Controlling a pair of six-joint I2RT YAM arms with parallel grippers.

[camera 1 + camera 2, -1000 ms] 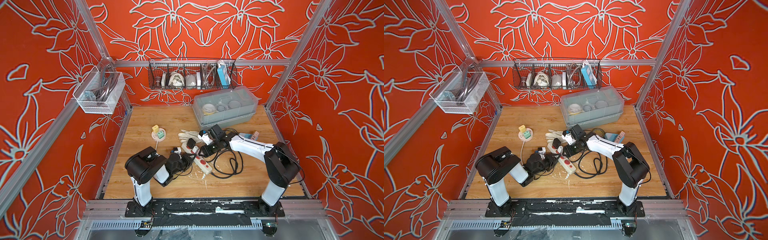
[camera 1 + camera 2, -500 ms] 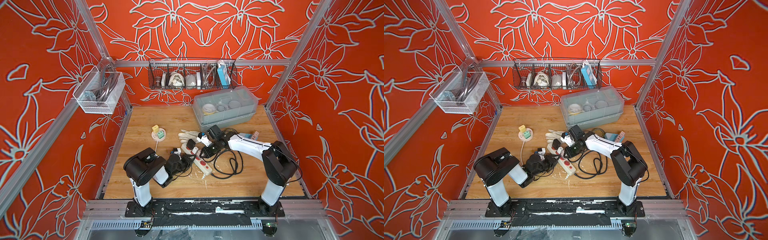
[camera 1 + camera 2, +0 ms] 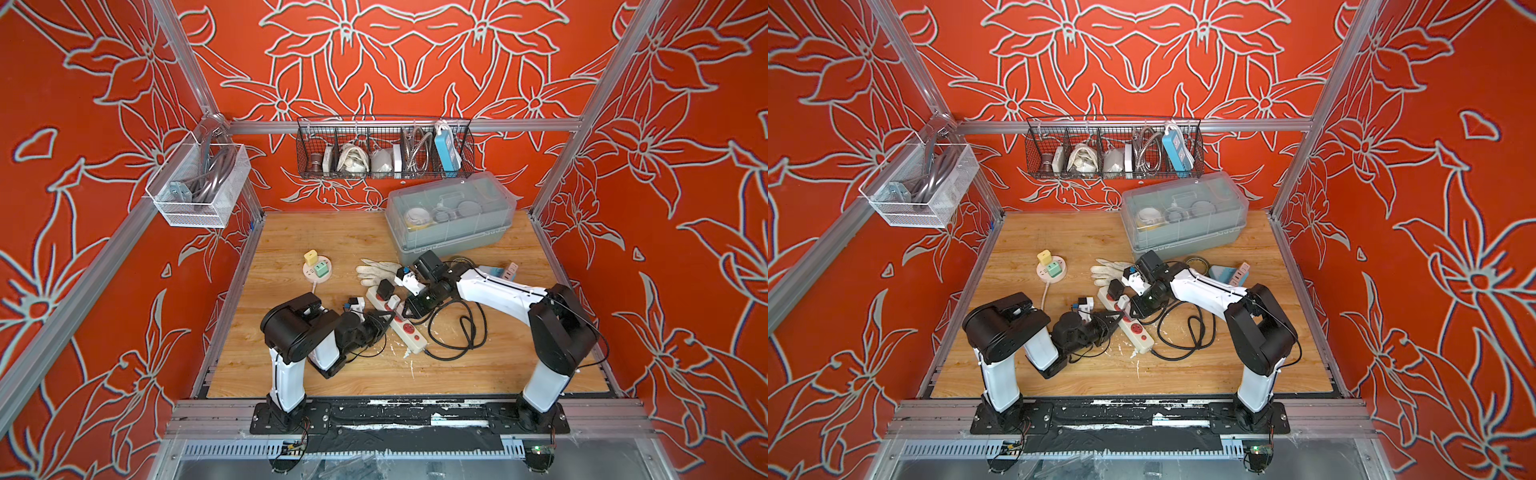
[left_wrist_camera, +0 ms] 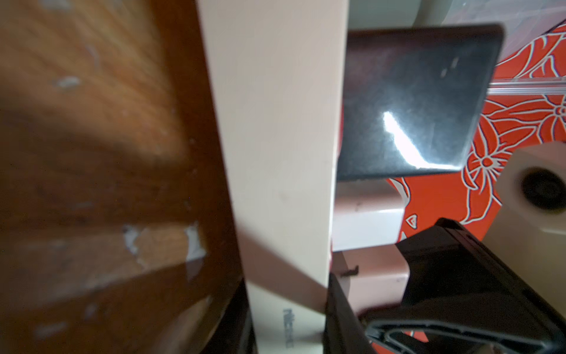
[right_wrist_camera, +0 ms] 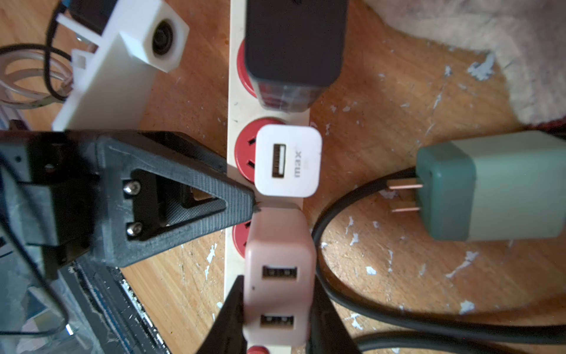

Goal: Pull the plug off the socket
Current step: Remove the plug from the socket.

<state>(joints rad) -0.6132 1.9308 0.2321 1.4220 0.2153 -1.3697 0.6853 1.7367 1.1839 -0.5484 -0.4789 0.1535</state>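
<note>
Right claw point(image 5: 278, 294) pinching pink plug point(image 5: 280, 245) seated in power strip point(image 3: 417, 340); left claw point(image 5: 252, 207) gripping strip's edge.

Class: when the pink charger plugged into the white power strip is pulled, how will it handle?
The pink charger looks like rigid, smooth plastic: it likely won't flex but might slip within the right tool. It seems light; the power strip may lift with it unless the left tool, gripping it, pins it.
</note>
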